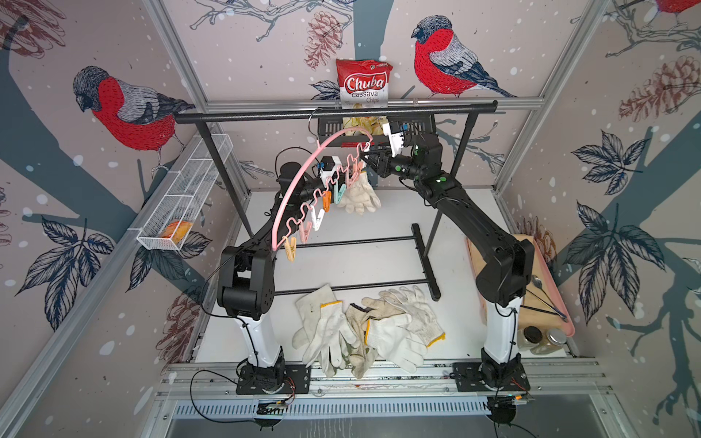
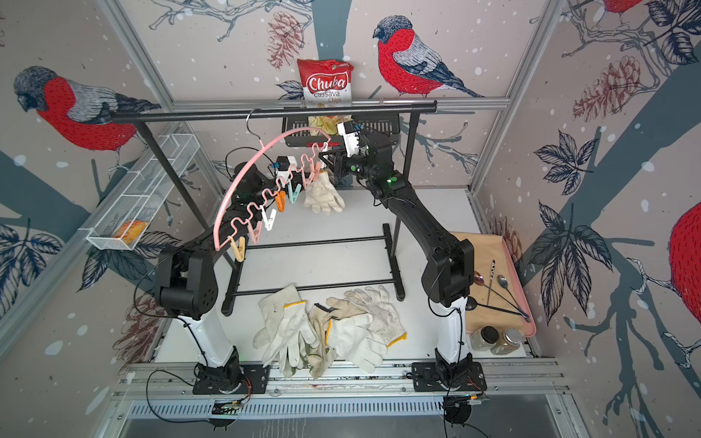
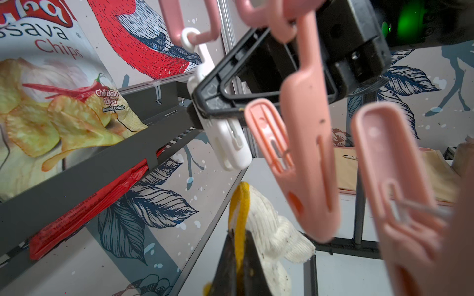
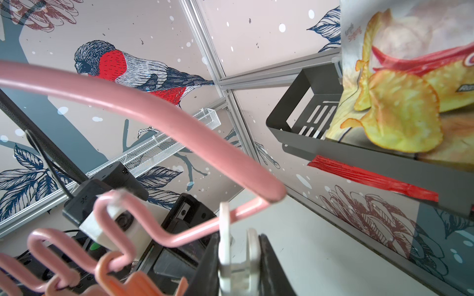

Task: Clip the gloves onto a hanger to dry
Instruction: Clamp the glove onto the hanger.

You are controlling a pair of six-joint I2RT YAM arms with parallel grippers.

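Glove [image 3: 266, 225] is light, floppy knit, dangling just under the pink hanger [image 4: 143, 107]. Yellow cuff [image 3: 239, 202] looks the firmest bit to grab, and left gripper [image 3: 239, 241] is pinched tight on it. Right gripper [image 4: 239, 256] squeezes the white clothespin [image 3: 225, 138].

bag [image 1: 363, 85] w/ "Chuba Cassava Chips", "Chili Balado Flavor"
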